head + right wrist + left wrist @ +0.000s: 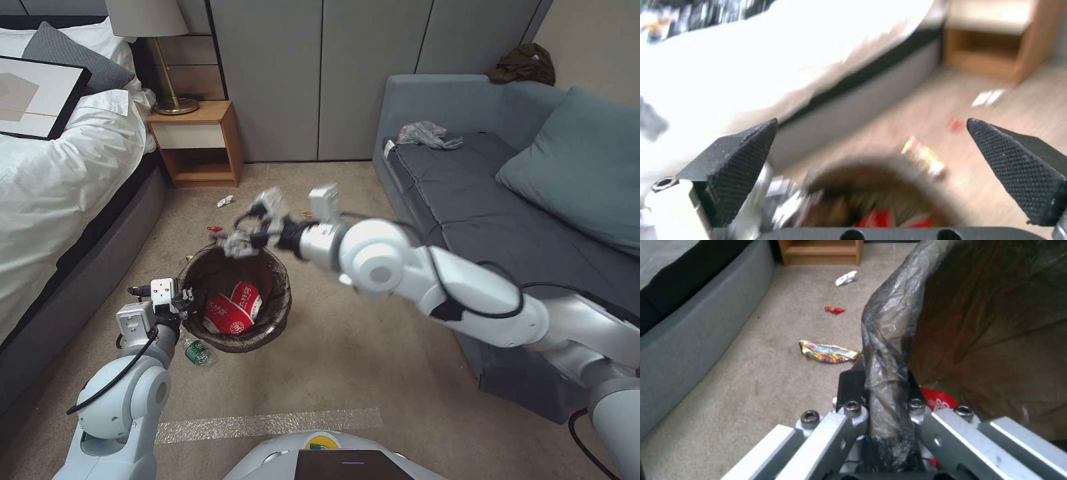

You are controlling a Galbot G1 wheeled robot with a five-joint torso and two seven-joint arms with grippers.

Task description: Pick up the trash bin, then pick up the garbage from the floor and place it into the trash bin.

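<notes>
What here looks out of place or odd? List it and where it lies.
Litter lies loose on the carpet: a yellow snack wrapper, a red scrap and a white scrap beyond the trash bin, toward the nightstand. A plastic bottle lies beside the bin, near the left gripper clamping its rim.

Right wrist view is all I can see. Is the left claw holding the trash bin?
Observer: Yes, the left claw is shut on the trash bin, gripping its bag-lined rim.
Operator: Any garbage I'm missing?
Observer: A clear plastic bottle lies on the floor beside the bin, near the left arm.
Operator: What's inside the bin?
Observer: Crushed red-and-white paper cups, plain in the head view.
</notes>
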